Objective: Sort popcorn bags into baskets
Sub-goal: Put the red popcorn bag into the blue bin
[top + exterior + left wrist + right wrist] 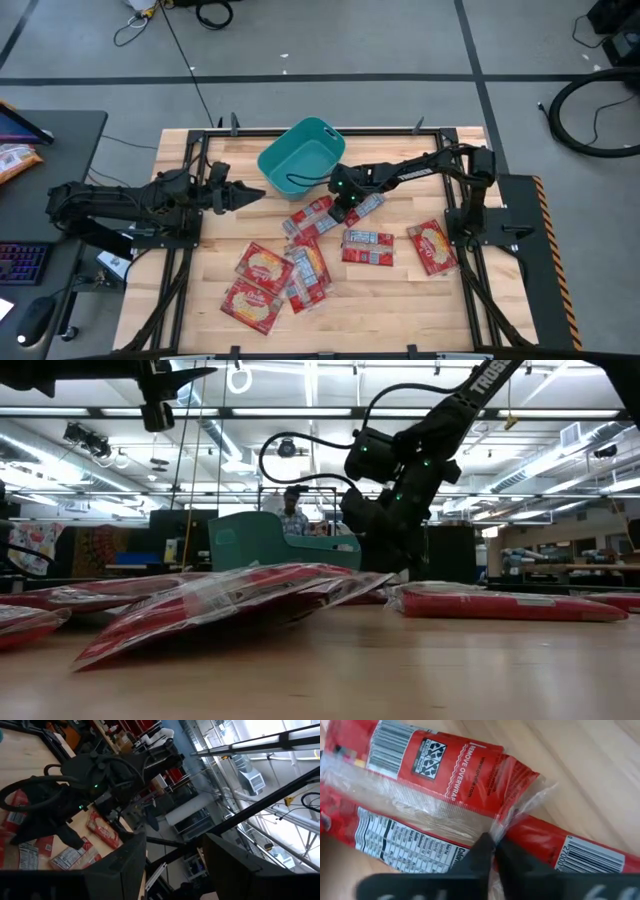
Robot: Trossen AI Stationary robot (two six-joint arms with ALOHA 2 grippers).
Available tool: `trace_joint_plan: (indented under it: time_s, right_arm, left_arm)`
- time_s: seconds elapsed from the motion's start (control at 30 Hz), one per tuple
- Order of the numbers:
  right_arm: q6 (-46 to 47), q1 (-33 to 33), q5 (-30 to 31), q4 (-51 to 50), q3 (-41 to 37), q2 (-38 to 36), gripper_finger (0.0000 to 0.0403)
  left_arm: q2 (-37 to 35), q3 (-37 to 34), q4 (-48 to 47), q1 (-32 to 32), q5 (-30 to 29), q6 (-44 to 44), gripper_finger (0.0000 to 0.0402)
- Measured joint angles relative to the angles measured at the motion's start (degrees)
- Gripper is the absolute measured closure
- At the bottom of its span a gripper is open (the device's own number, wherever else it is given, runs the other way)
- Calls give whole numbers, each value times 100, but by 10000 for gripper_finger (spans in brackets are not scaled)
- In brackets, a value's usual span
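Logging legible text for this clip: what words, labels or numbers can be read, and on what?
"REMOVE OVERWRAP": on the popcorn bag pinched at its clear edge by the right gripper.
"Calor…": start of the nutrition panel on the same bag; the rest is too small.
Barcode digits on the bag beneath: blurred.
Lettering on the right arm: cut off, unreadable.

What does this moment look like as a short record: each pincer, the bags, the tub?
right pincer: low over the bag pile, fingers pinched shut on the clear edge of a popcorn bag
left pincer: open, raised off the table, left of the tub
teal tub: at the table's far edge, no bags visible inside
remaining bags: spread on the wooden table, some overlapping
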Motion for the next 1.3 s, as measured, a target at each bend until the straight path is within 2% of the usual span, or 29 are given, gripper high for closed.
trace_joint_plan:
  time_s: [0.2, 0.4, 0.57, 0.7, 0.9, 1.0, 1.17, 1.3]
  right_arm:
    - [77, 3, 83, -33, -18, -204, 390]
    - [73, 28, 234, -150, -24, -719, 396]
    - [-250, 72, 471, -248, -24, -1373, 398]
    - [-506, 99, 618, -259, -24, -1934, 398]
    - [-520, 98, 704, -447, -18, -2635, 400]
    - [-561, 103, 725, -948, 237, -2806, 400]
    - [-1148, 163, 995, -2112, 1119, -2777, 400]
    - [-1544, 137, 1095, -2128, 1753, -2644, 400]
  left_arm:
    - [0, 0, 39, -2, 0, 33, 203]
    - [0, 0, 287, 1, -2, 37, 203]
    - [0, 0, 1268, 1, -23, 91, 203]
    - [-4, 0, 2124, 7, -302, 416, 203]
    - [11, 0, 2272, 7, -520, 761, 203]
    - [14, 0, 2212, 7, -654, 767, 203]
    - [11, 0, 2220, 7, -781, 780, 203]
    - [12, 0, 2333, 6, -810, 875, 203]
